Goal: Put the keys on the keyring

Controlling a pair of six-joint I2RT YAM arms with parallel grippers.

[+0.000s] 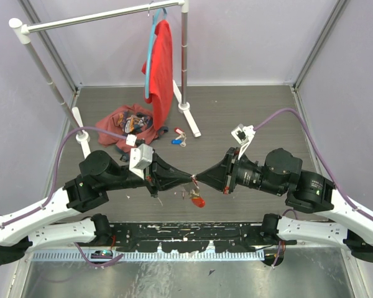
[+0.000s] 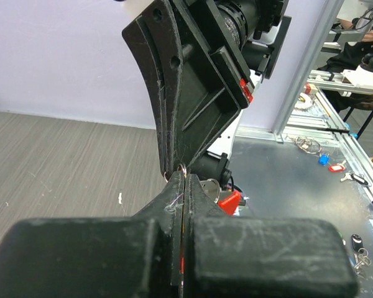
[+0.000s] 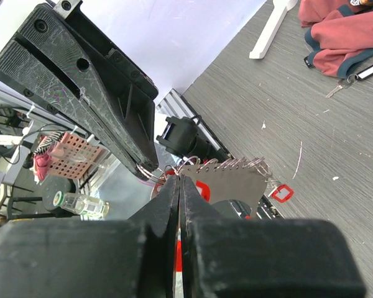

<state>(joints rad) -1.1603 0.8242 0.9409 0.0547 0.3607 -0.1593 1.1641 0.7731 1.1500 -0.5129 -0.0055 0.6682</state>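
Note:
My left gripper [image 1: 190, 179] and right gripper [image 1: 199, 177] meet tip to tip above the floor, both shut. The keyring's thin silver loop [image 2: 182, 167] is pinched at the left tips [image 2: 183, 176], directly against the right gripper's fingers [image 2: 186, 93]. In the right wrist view the loop [image 3: 146, 174] runs from the left gripper's fingers [image 3: 81, 81] to my right tips [image 3: 179, 179]. A red tag [image 1: 199, 200] and a silver key [image 2: 211, 186] hang below the tips. A flat grey plate edged with several rings [image 3: 236, 180] hangs beside them. The yellow tag is hidden.
Loose keys with blue and red tags [image 1: 179, 138] lie on the floor beyond the grippers. A red garment pile [image 1: 127, 124] lies at the back left. A clothes rack bar holds a red shirt on a blue hanger [image 1: 161, 68]. A black-tagged key [image 3: 360, 71] is on the floor.

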